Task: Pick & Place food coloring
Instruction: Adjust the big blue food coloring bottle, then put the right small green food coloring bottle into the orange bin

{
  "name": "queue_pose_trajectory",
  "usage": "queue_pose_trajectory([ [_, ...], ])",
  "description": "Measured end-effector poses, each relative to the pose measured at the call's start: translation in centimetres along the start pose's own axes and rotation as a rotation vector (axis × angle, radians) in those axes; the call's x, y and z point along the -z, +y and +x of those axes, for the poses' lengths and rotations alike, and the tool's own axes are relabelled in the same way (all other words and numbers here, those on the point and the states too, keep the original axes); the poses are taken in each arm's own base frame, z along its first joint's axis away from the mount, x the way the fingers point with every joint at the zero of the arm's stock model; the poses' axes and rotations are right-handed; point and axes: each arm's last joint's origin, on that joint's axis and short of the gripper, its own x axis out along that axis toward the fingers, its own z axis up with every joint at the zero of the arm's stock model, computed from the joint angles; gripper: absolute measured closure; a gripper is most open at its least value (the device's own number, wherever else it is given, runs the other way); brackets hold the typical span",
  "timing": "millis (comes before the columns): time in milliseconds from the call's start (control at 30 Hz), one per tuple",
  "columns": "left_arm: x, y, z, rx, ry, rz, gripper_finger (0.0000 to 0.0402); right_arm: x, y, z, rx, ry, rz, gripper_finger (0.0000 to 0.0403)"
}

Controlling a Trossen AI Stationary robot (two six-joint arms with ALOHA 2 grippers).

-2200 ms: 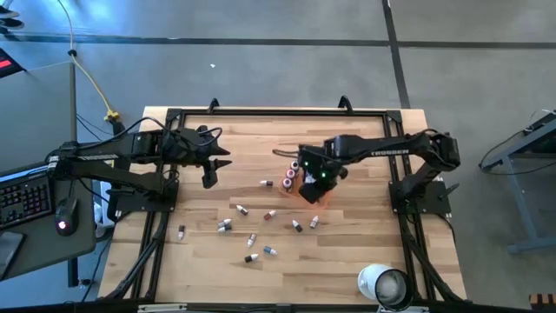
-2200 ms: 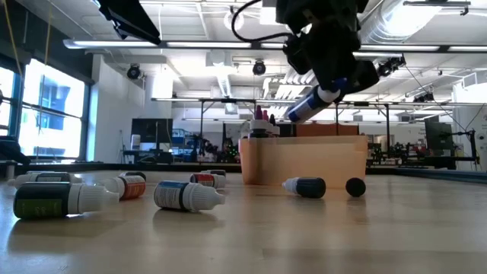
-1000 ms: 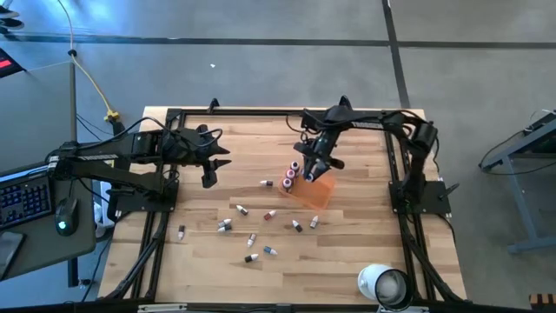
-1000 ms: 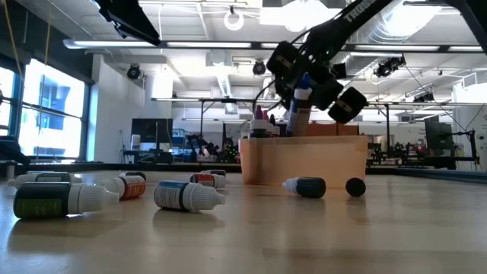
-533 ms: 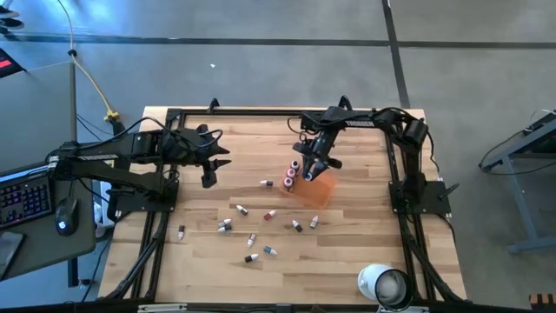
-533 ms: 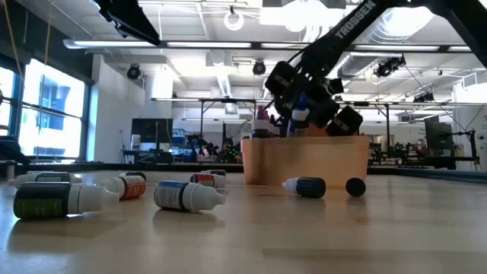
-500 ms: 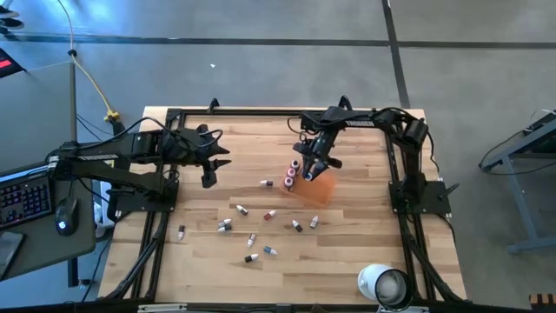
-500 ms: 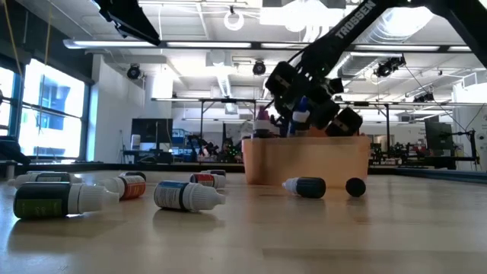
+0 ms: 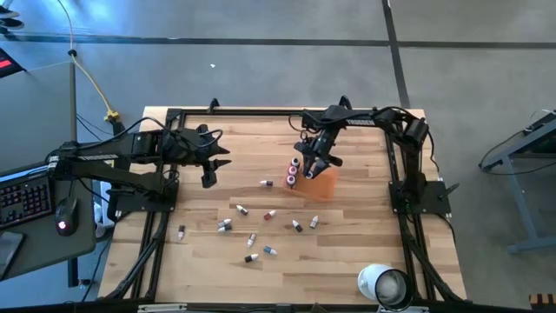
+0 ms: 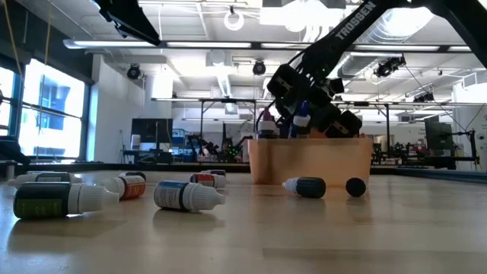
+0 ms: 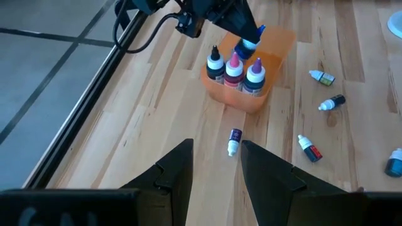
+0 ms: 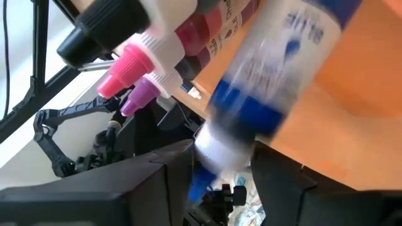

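Observation:
My right gripper [image 9: 311, 165] hangs over the translucent orange tray [image 9: 321, 185], shut on a blue-labelled food coloring bottle [image 12: 270, 69] that it holds down into the tray. Three bottles with black, pink and purple caps [image 11: 233, 69] stand upright in the tray's near-left end. Several other bottles [image 9: 261, 230] lie on their sides on the wood in front of the tray; one [image 11: 233, 141] lies just ahead of my left gripper [image 11: 215, 163]. That gripper is open and waits above the table's left side [image 9: 211, 172]. My right gripper pinches the blue bottle between its two fingers [image 12: 276, 179] at the white neck [image 12: 220, 147], just below the blue cap. The fingers come from above and from the far side, slanting down. The bottle is tilted, cap up, its body [image 10: 299, 123] partly below the tray's rim.
A large white bucket [image 9: 384, 285] stands at the table's near right corner. Black frame rails [image 9: 278, 113] run along the table's edges. Bare wood lies between the tray and the right rail. In the low view, two bottles [image 10: 308, 186] lie just before the tray wall [image 10: 312, 161].
My right gripper has sunk a little toward the tray, still shut, bringing the blue bottle's body partly down inside it. The tray has shifted slightly on the table. My left arm has kept still.

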Motion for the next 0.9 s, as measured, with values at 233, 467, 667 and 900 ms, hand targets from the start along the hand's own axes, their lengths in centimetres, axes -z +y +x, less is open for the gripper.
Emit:
queue_pose_trajectory([
  [233,0.0,0.0,0.0,0.0,0.0,0.0,0.027,-0.1,-0.1,0.0,0.024,-0.02,0.005,0.0211],
  [467,0.0,0.0,0.0,0.0,0.0,0.0,0.027,0.0,0.0,-0.1,0.002,-0.004,0.039,0.0212],
  [667,0.0,0.0,0.0,0.001,0.0,-0.001,0.027,0.1,0.1,-0.9,-0.022,-0.014,0.024,0.0227],
  [900,0.0,0.0,0.0,0.004,-0.001,-0.005,0.027,4.5,2.7,-3.0,-0.059,-0.075,-0.142,0.0249],
])
